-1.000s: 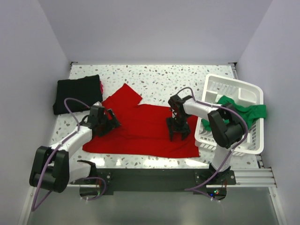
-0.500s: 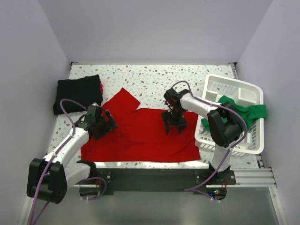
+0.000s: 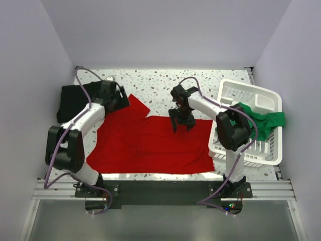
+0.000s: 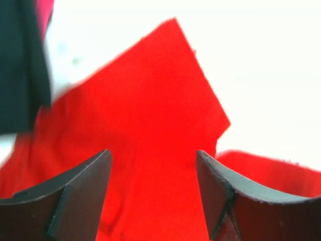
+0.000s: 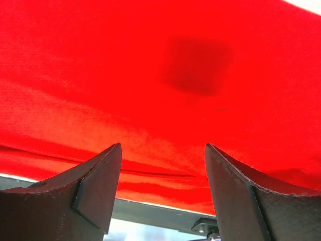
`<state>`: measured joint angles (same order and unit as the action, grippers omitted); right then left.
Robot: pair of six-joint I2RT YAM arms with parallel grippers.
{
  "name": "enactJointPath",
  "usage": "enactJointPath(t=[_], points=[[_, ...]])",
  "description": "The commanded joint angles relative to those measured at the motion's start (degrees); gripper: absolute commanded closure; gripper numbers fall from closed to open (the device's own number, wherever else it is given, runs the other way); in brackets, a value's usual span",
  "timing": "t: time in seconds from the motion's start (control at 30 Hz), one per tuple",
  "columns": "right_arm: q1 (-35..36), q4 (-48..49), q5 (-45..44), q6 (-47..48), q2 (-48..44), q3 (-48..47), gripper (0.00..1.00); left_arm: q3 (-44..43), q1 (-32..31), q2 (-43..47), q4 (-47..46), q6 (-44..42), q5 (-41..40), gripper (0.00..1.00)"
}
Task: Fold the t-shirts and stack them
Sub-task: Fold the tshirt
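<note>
As basket (image 3: 249, 86) holds green tee (image 3: 262, 120), L tool (image 4: 151, 153), R tool (image 5: 163, 146) apart over red tee (image 3: 150, 143).

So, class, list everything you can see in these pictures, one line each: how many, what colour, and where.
red t-shirt: one, bright red, spread flat across the middle of the table
black t-shirt: one, black, folded at the far left of the table
green t-shirt: one, green, draped over the basket's right side
pink cloth: one sliver, pink, beside the black t-shirt; too little shows to say what it is
basket: one, white slatted plastic, at the right of the table
table: one, white with dark speckles, under everything
left gripper: one, black, open, over the red t-shirt's far left sleeve
right gripper: one, black, open, over the red t-shirt's far edge
</note>
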<state>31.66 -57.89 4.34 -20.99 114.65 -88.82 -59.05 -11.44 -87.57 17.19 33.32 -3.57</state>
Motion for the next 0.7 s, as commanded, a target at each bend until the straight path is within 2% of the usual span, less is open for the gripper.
enactJointPath(t=[0.0,0.23,0.47,0.67], points=[[-1.1,-0.6,-1.3,-0.9,-0.5,-2.2,0.30,-8.6,-0.1,-6.9,-6.7,-7.4,-2.8,0.30],[-3.1,-2.2,-1.2,-1.2,-0.3,-3.6,0.30,-22.0,-0.2,-21.7,-8.0,-12.0,-3.5,0.47],[-5.1,-3.9,-0.4,-1.2,0.9,-5.9,0.30,-30.9,-0.3,-31.6,-7.9,-13.2,-4.0,0.51],[-5.3,-5.1,-0.1,-1.3,2.8,-7.7,0.30,-35.1,-0.5,-36.2,-6.6,-13.9,-3.3,0.53]])
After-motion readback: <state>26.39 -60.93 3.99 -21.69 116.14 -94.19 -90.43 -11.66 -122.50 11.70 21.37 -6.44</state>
